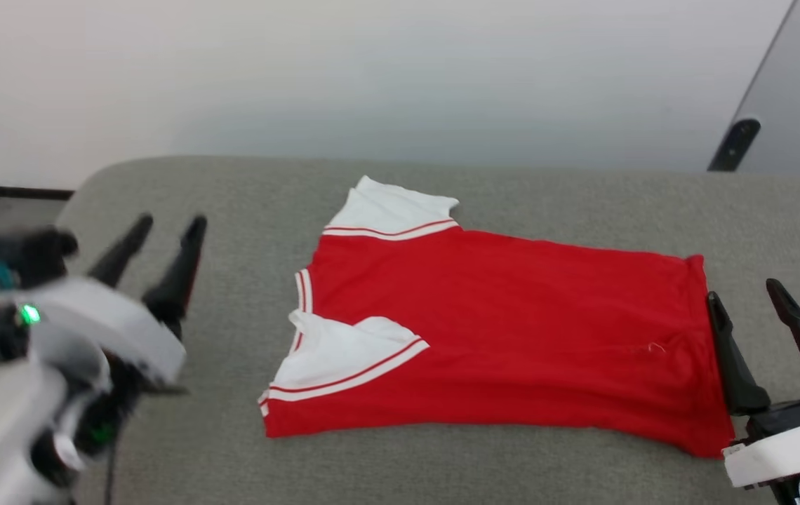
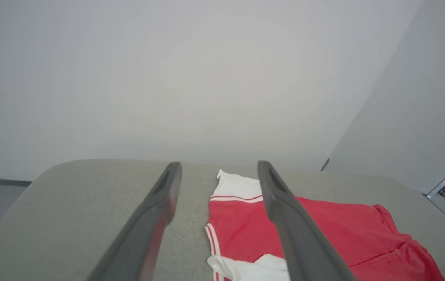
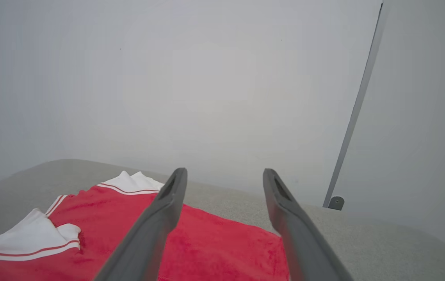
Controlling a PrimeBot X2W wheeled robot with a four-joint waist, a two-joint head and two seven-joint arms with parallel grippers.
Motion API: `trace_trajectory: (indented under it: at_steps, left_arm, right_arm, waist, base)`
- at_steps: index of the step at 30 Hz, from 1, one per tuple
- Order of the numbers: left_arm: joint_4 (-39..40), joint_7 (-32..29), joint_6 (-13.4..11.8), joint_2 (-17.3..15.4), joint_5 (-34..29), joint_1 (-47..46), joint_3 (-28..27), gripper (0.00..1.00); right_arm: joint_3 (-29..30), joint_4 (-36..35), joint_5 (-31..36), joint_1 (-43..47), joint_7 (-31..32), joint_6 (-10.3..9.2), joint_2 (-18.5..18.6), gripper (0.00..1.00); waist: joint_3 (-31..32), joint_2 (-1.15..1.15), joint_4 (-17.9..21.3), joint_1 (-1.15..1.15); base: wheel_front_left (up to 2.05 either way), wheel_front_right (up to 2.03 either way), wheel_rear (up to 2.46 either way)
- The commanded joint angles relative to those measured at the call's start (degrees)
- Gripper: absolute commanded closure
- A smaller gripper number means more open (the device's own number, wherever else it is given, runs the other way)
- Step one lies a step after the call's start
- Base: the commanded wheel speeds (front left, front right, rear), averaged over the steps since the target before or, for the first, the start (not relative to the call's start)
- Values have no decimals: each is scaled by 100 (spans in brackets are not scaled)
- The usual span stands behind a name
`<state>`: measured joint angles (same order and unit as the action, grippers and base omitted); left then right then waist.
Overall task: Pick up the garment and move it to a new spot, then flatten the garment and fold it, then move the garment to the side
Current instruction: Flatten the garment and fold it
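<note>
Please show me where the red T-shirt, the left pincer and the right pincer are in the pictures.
Small bright red soft-fabric T-shirt with white sleeves [image 1: 498, 330]: head view, middle of red body.
Left pincer [image 1: 172, 221]: head view, midway between its fingertips.
Right pincer [image 1: 742, 291]: head view, midway between its fingertips.

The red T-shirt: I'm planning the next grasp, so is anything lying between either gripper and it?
Nothing visible does. The garment lies on the grey cushion, with just bare cushion between it and the open left gripper; the open right gripper sits right beside it.
</note>
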<state>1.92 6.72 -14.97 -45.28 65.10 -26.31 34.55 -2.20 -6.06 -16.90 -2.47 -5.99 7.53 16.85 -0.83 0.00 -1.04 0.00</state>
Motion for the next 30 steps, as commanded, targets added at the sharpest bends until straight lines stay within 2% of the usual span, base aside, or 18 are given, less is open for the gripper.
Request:
trace_trajectory:
  at_steps: [1, 8, 9, 11, 20, 24, 30]
  left_arm:
    - [-212, -295, 170, -58, 82, -382, -13, 0]
    - [-1000, -2073, 815, -196, 310, -1946, 267, 0]
    - [-1000, -2073, 815, -196, 310, -1946, 267, 0]
    - [-1211, -2631, 946, -323, 210, -2417, 386, 0]
    - [-2158, -4736, 1487, -381, -66, -4409, 822, 0]
    - [-2570, -5397, 1663, -310, -295, -5204, 996, 0]
    - [-3181, -5960, 1830, -90, -618, -6049, 1222, 0]
  right_arm:
    - [19, -29, 94, -7, -99, -10, -63, 0]
    - [-49, -17, 141, -303, -362, -10, -344, 0]
    - [-49, -17, 141, -303, -362, -10, -344, 0]
    - [-94, 11, 171, -392, -441, -10, -399, 0]
    - [-447, 256, 95, -854, -735, -10, -724, 0]
    - [-594, 394, 49, -1026, -832, -10, -846, 0]
    - [-795, 602, -36, -1168, -908, -10, -984, 0]
  waist:
    - [-402, 0, 368, 0]
    - [-1281, 0, 975, 0]
    - [-1281, 0, 975, 0]
    - [-1569, 0, 1141, 0]
    - [-2665, 0, 1774, 0]
    - [-3047, 0, 2055, 0]
    - [-3433, 0, 2381, 0]
  base:
    - [0, 0, 0]
    - [0, 0, 0]
    - [0, 0, 0]
    - [0, 0, 0]
    - [0, 0, 0]
    - [0, 0, 0]
    - [0, 0, 0]
